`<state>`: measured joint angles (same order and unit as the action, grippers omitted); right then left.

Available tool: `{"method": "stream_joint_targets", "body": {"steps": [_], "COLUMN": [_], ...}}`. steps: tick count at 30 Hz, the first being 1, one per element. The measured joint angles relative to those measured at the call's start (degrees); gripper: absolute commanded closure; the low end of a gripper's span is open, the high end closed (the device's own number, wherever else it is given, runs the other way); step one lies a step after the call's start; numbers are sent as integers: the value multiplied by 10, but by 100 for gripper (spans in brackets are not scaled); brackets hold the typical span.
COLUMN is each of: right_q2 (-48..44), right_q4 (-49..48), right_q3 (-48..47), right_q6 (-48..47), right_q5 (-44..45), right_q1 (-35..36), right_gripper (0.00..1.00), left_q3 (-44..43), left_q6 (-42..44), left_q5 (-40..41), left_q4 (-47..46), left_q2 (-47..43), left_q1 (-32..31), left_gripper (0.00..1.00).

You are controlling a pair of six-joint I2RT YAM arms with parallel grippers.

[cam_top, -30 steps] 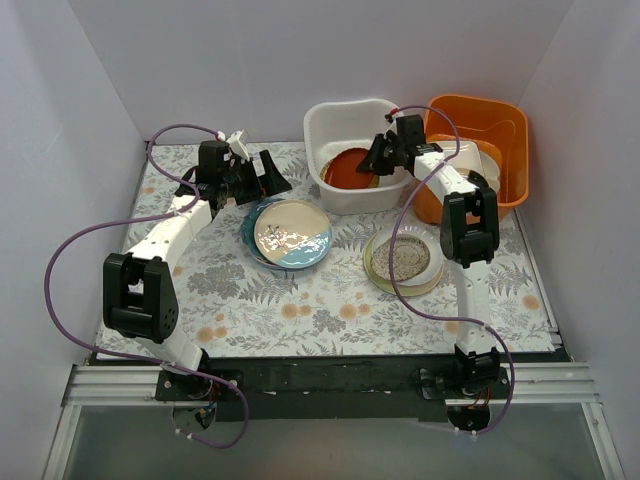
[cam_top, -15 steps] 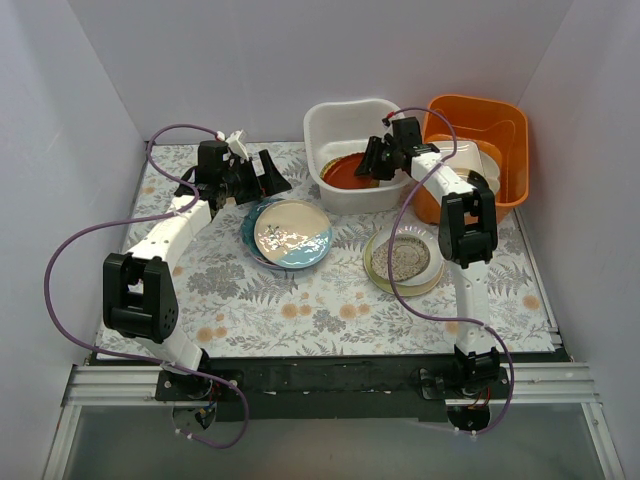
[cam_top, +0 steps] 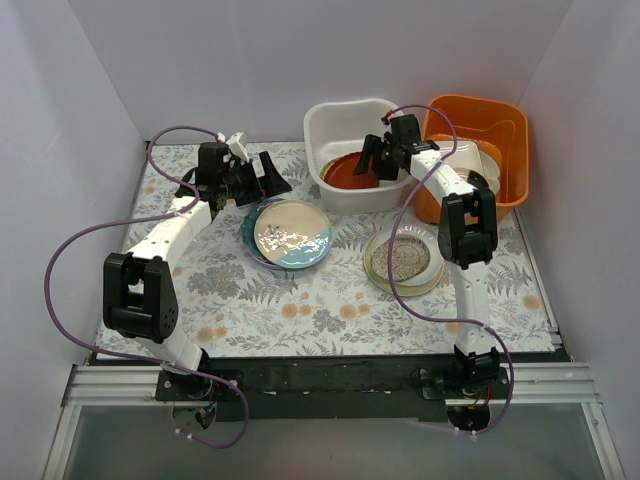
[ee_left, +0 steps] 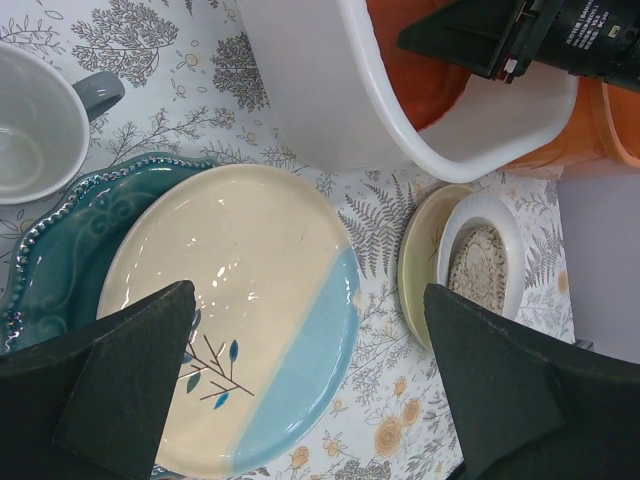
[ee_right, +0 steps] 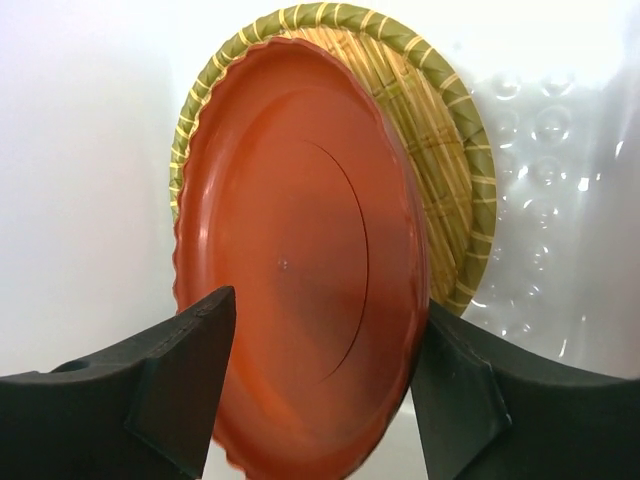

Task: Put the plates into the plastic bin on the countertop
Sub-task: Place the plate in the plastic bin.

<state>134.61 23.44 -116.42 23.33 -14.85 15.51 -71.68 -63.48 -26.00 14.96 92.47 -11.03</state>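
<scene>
In the plastic bin [cam_top: 330,125] at the counter's [cam_top: 300,300] far edge, the red plate [ee_right: 300,280] lies on the yellow woven plate [ee_right: 445,150] beneath the right gripper's [ee_right: 325,330] spread jaws, while the left gripper [ee_left: 308,300] gapes over the cream-and-blue plate [ee_left: 230,260] beside the bin.

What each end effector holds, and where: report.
Nothing is held. Left end effector open; right end effector open over the red plate lying in the plastic bin.
</scene>
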Motion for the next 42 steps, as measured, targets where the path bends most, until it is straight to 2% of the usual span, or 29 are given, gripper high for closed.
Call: {"method": "stream_joint_targets", "body": {"steps": [15, 31, 42], "right_q2": [-73, -136, -154], "right_q4": [38, 35, 12], "right_q3": [-53, -53, 17], "right_q6": [-13, -13, -19], "right_q5": [30, 23, -19], "right_q1": [0, 1, 12], "right_gripper": [21, 21, 20], "left_q3": [1, 1, 28], "left_q6": [0, 0, 3], "left_q5": [0, 0, 42], "left_q4": [0, 0, 23], "left_q2": [0, 0, -2], "left_q1": [0, 0, 0], "left_gripper": [2, 2, 2]}}
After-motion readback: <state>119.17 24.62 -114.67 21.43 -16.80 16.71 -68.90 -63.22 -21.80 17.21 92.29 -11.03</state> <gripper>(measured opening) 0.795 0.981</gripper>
